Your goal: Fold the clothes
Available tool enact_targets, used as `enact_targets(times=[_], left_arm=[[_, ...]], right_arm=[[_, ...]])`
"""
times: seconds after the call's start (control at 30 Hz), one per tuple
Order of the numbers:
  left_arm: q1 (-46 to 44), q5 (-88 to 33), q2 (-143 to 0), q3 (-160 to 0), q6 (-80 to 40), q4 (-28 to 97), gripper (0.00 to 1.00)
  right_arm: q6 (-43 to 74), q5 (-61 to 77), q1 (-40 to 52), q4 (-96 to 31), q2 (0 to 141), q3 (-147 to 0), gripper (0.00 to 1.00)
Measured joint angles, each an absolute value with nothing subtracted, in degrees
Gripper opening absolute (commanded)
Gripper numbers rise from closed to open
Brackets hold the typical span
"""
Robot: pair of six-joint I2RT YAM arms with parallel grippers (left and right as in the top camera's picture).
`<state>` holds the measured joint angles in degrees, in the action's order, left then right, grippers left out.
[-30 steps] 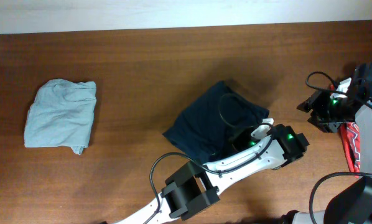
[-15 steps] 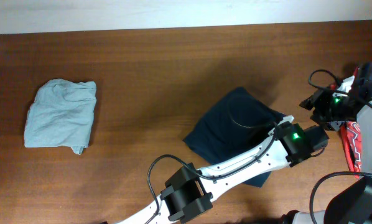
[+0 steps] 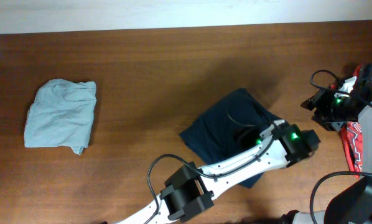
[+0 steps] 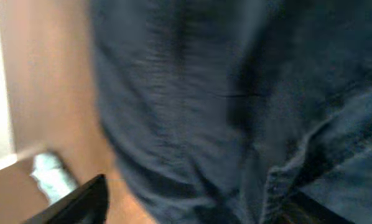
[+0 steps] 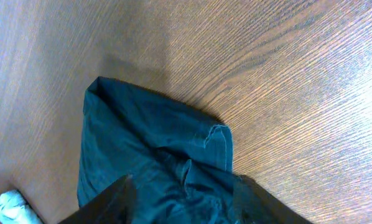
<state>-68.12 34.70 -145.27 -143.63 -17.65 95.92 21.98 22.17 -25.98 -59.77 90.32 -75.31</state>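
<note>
shorts (image 3: 226,124) bunched on desk (image 3: 142,93) | left jaws held wide over them, nothing gripped, just let go of them | right jaws parted, empty, parked nearby as backup

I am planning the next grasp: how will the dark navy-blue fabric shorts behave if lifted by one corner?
The dark navy-blue fabric shorts probably droop, since they lie creased. Their folded layers may slide apart. Rolling seems unlikely: they lie flat on the brown wooden table.
</note>
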Motion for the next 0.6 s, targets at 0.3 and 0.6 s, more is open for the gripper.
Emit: enact_targets(times=[0.3,0.6], left_arm=[[-54.2,36.6,-141.5,-145.3,-19.0,96.0,0.99],[-40.9,23.4,-140.9,-145.8,-14.7,94.7,0.69]], right_arm=[[19.7,22.2,-26.0,-60.4,90.3,-75.3,0.62],[18.8,22.2,-26.0,-60.6,90.3,-75.3,0.62]])
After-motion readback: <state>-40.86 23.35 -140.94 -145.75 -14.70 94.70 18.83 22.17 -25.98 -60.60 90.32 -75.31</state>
